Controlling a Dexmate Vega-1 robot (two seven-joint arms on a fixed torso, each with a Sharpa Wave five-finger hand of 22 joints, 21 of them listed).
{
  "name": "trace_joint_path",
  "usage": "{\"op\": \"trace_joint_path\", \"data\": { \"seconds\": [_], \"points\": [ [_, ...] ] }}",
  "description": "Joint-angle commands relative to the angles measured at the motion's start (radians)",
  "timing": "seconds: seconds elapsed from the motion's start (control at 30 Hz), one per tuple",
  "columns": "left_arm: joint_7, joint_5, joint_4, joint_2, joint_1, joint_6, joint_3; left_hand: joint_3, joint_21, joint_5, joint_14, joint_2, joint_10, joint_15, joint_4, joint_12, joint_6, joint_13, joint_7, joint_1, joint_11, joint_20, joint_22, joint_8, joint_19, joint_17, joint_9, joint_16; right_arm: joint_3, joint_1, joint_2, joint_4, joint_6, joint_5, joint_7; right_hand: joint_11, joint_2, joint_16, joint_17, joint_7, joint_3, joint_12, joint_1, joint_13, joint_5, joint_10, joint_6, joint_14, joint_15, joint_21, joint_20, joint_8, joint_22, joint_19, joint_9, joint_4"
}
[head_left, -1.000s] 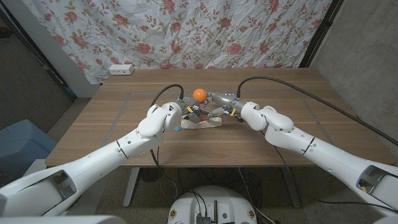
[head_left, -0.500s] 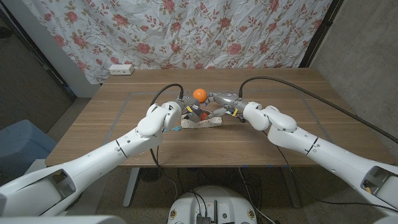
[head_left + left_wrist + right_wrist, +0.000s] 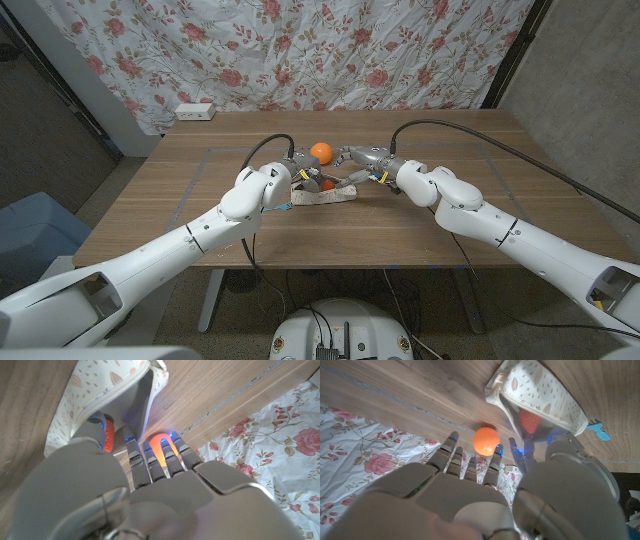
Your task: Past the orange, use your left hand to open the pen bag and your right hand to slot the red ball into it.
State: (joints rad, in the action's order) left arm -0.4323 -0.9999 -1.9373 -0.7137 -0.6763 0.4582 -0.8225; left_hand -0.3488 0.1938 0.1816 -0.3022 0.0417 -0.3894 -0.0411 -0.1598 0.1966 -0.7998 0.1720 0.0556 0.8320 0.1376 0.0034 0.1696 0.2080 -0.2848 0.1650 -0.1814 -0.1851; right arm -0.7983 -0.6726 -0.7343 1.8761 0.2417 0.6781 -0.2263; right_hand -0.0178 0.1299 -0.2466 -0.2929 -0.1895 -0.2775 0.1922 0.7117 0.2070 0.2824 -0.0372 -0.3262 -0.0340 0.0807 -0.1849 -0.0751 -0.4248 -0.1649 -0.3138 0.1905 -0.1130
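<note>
Just in front of the orange, the left hand pinched the pen bag open while the red ball sat in its mouth, the right hand apparently empty with fingers spread, so that hand should nudge it deeper.

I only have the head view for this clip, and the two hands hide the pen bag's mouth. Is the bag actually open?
Observer: Yes. The right wrist view shows the pen bag gaping open.
Operator: And the red ball?
Observer: The red ball sits in that mouth, just past the right hand. I cannot tell whether its fingers touch it.
Operator: What about the left hand?
Observer: In the left wrist view, the left hand has its thumb inside the mouth, with the fingers outside the edge.
</note>
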Motion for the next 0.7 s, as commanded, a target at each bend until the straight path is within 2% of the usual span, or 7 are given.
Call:
{"op": "trace_joint_path", "data": {
  "seconds": [0.03, 0.3, 0.4, 0.7],
  "points": [
    [0.048, 0.01, -0.007, 0.0, -0.016, 0.009, 0.012, -0.007, 0.007, 0.006, -0.023, -0.01, -0.024, -0.057, -0.001, 0.01, -0.032, 0.003, -0.001, 0.004, 0.0, -0.005, 0.003, 0.011, -0.017, 0.004, -0.002, -0.007, 0.007, -0.006, -0.01, 0.016, 0.031, 0.021, -0.002, 0.0, -0.01, 0.002, -0.003, 0.003, 0.001, 0.006, -0.004, 0.001, 0.009, -0.001, -0.009, 0.002, 0.002, -0.001, 0.004, 0.003, -0.005, 0.002, 0.003, 0.001],
    [0.061, 0.05, -0.031, 0.0, -0.03, 0.024, 0.038, -0.009, 0.007, 0.005, -0.032, -0.015, -0.036, -0.058, -0.004, 0.009, -0.043, 0.003, -0.001, 0.012, -0.003, -0.008, 0.003, 0.008, -0.024, 0.004, -0.002, -0.006, 0.014, -0.006, -0.021, 0.025, 0.039, 0.027, -0.005, -0.001, -0.012, 0.002, -0.002, 0.003, 0.001, 0.007, -0.004, 0.001, 0.017, -0.002, -0.012, 0.0, 0.002, -0.002, 0.005, 0.007, -0.005, 0.001, 0.002, -0.001],
    [0.058, 0.033, -0.042, -0.008, -0.025, 0.029, 0.033, -0.011, 0.007, 0.006, -0.036, -0.019, -0.041, -0.058, -0.006, 0.009, -0.05, 0.003, -0.003, 0.017, 0.005, -0.009, 0.003, 0.008, -0.027, 0.004, -0.002, -0.005, 0.018, -0.008, -0.028, 0.03, 0.038, 0.03, -0.005, 0.0, -0.012, 0.002, -0.002, 0.003, 0.002, 0.007, -0.005, 0.001, 0.019, -0.002, -0.012, 0.0, 0.003, -0.003, 0.005, 0.008, -0.005, 0.001, 0.001, -0.001],
    [0.058, 0.058, -0.08, -0.029, -0.037, 0.03, 0.057, -0.011, 0.005, 0.005, -0.048, -0.021, -0.041, -0.061, -0.007, 0.005, -0.051, 0.003, -0.002, 0.022, 0.001, -0.01, 0.003, 0.002, -0.026, 0.004, -0.003, -0.006, 0.037, -0.028, -0.036, 0.042, 0.051, 0.019, 0.008, 0.005, -0.017, 0.001, -0.003, -0.001, 0.003, 0.01, -0.009, 0.001, 0.027, -0.007, -0.02, -0.002, -0.002, -0.004, 0.005, 0.01, -0.005, 0.0, 0.0, 0.001]
  ]
}}
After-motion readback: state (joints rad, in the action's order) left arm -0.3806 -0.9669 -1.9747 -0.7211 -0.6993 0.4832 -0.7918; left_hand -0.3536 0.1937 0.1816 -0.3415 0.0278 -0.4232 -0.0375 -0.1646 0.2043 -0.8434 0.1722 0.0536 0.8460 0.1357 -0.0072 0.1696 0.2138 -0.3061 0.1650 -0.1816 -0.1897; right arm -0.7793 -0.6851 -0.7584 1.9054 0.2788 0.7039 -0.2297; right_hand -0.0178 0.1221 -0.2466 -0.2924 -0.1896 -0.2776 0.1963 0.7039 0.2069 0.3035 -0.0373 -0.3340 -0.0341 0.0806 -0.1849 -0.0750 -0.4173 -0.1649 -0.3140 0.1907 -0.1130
